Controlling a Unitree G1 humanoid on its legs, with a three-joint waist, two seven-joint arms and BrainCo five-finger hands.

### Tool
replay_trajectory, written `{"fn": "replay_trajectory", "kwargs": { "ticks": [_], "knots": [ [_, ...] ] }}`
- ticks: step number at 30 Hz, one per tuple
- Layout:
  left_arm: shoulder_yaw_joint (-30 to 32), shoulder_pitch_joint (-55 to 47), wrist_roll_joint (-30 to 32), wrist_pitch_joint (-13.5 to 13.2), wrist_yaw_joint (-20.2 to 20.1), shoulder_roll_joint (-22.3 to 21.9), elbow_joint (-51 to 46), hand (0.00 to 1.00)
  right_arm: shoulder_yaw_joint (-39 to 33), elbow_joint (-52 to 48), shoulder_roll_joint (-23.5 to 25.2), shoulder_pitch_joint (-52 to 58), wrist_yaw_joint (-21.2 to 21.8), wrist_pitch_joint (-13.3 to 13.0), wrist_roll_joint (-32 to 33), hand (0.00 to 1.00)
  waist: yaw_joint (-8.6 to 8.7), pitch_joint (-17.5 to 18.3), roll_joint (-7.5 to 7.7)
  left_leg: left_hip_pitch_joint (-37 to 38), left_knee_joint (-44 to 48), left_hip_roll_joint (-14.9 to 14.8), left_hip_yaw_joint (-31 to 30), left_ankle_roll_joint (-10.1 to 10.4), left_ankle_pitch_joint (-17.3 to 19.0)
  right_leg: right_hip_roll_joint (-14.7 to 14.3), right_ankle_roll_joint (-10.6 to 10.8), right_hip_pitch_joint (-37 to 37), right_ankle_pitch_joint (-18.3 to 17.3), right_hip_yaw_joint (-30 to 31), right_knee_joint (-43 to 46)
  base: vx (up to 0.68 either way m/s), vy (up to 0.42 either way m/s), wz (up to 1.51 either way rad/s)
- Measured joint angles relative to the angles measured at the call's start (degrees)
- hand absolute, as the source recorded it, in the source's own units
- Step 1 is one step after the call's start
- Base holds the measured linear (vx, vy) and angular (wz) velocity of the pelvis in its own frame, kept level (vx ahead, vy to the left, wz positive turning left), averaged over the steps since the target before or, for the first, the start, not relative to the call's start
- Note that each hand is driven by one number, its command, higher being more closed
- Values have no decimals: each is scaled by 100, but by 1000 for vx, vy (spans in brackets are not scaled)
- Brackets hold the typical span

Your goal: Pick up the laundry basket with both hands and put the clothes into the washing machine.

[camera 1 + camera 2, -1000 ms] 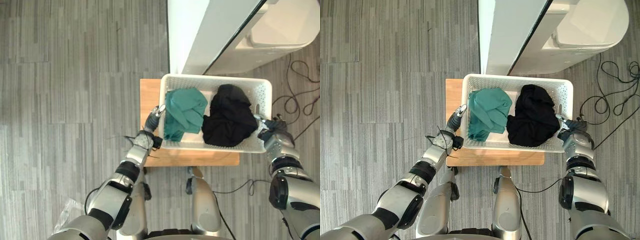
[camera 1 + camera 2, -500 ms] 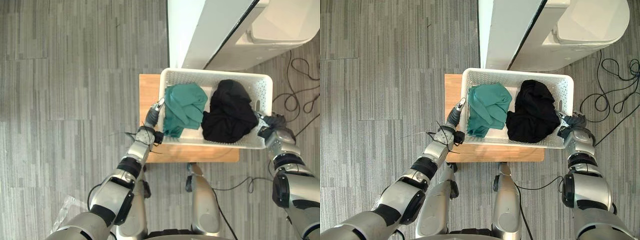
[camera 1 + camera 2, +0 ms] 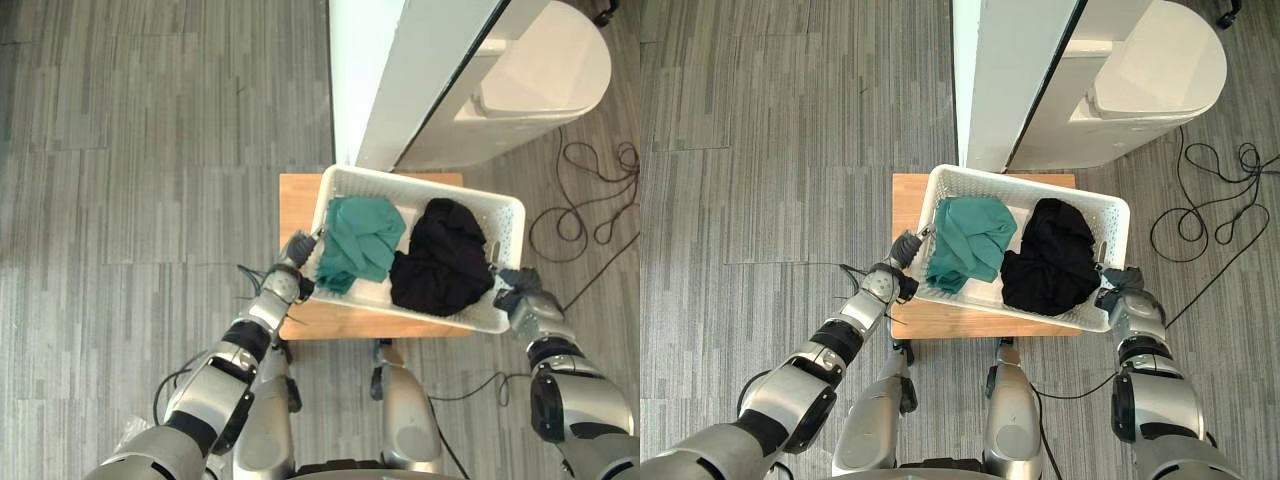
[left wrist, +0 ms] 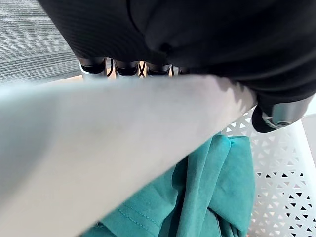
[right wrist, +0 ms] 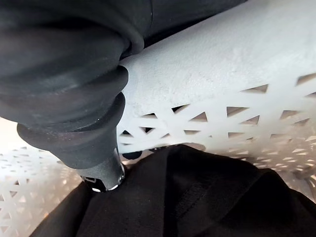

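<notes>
The white perforated laundry basket lies skewed across a small wooden table. Inside it are a teal garment on the left and a black garment on the right. My left hand is shut on the basket's left rim, with its fingers curled under and its thumb over the inner side, above the teal cloth. At the other end, my right hand is shut on the right rim, its thumb inside against the black cloth.
A white toilet stands beyond the basket at the back right. A tall white panel rises just behind the table. Grey plank floor lies open to the left.
Both hands have curled shut on the basket's end rims. The basket has swung askew on the table, its right end nearer me. The camera has also shifted.
</notes>
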State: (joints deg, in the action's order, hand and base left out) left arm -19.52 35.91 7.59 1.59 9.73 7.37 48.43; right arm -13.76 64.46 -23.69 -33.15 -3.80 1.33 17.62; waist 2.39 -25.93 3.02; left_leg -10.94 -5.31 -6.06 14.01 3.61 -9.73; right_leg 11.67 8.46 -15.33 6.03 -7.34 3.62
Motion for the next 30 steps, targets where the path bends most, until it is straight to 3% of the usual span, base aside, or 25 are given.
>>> {"fn": "replay_trajectory", "kwargs": {
  "ticks": [4, 7, 11, 16, 20, 30],
  "knots": [
    [-9, -406, -3, 2, -213, 192, -336, 100, -159, -466, 252, 478, 42, 41, -36, 100, -27, 62, 14, 108, -1, -19, -5, 20, 15, -35, -9, 195, 5, -40, -124, 14, -10, 4],
    [0, -975, -11, 63, -240, 243, -537, 100, -172, -563, 590, 992, 62, 139, -43, 100, -42, 467, 3, 145, -4, -44, -13, 84, 76, -68, -26, 292, 0, -68, -249, 72, -22, 0],
    [1, -1696, -11, 178, -459, 320, -809, 100, -188, -719, 864, 1625, 134, 251, -100, 100, -76, 739, -17, 323, -13, -54, -95, 103, 143, -81, -26, 615, -14, -201, -429, 67, -11, 10],
    [61, -2378, -15, 295, -654, 405, -1464, 100, -219, -942, 996, 2066, 129, 407, -242, 100, -158, 1114, -44, 396, -16, -52, -145, 103, 160, -84, -24, 823, -15, -321, -579, 59, 0, 11],
    [397, -2783, -11, 298, -794, 404, -2124, 100, -227, -1919, 1197, 2521, 122, 414, -243, 100, -163, 1379, -151, 537, -20, -50, -261, 103, 160, -87, -22, 1037, -17, -404, -630, 34, 0, 9],
    [669, -3066, -18, 243, -970, 278, -2619, 100, -371, -2640, 1288, 2859, 38, 402, -243, 100, -152, 1905, -223, 808, -56, -63, -446, 153, 198, -113, -36, 1531, -65, -661, -791, -28, 6, 12]
  ]
}}
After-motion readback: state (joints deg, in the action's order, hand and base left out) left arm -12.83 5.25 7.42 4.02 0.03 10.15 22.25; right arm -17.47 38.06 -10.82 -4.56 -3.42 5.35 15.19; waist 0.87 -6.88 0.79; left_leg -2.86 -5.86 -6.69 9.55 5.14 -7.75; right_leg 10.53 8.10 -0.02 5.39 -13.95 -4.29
